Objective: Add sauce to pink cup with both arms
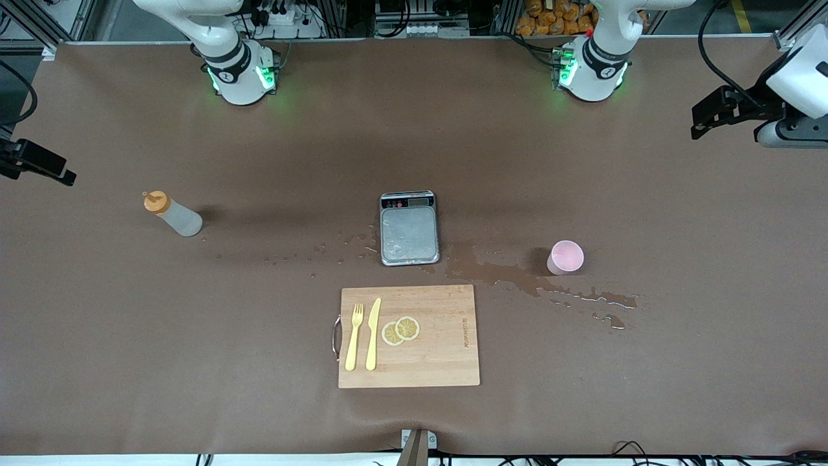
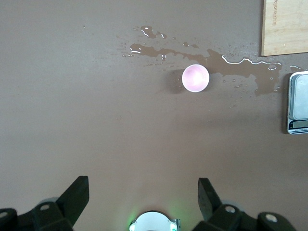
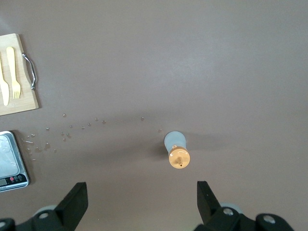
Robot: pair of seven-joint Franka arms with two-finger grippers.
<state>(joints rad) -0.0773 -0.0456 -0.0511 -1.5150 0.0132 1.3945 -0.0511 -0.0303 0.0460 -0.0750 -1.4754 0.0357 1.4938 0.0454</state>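
Note:
The sauce bottle [image 1: 173, 215], whitish with an orange nozzle cap, stands upright toward the right arm's end of the table; it also shows in the right wrist view [image 3: 177, 150]. The pink cup [image 1: 566, 257] stands upright toward the left arm's end, beside a spill; it also shows in the left wrist view [image 2: 195, 78]. My left gripper [image 2: 143, 185] is open and empty, high over the table at the left arm's end [image 1: 705, 120]. My right gripper [image 3: 140, 188] is open and empty, high over the right arm's end [image 1: 58, 171].
A grey scale [image 1: 409, 228] sits mid-table between bottle and cup. A wooden cutting board [image 1: 440, 353] nearer the front camera carries a yellow fork [image 1: 353, 336], a knife [image 1: 372, 333] and lemon slices [image 1: 400, 330]. A wet puddle [image 1: 517, 278] spreads between scale and cup.

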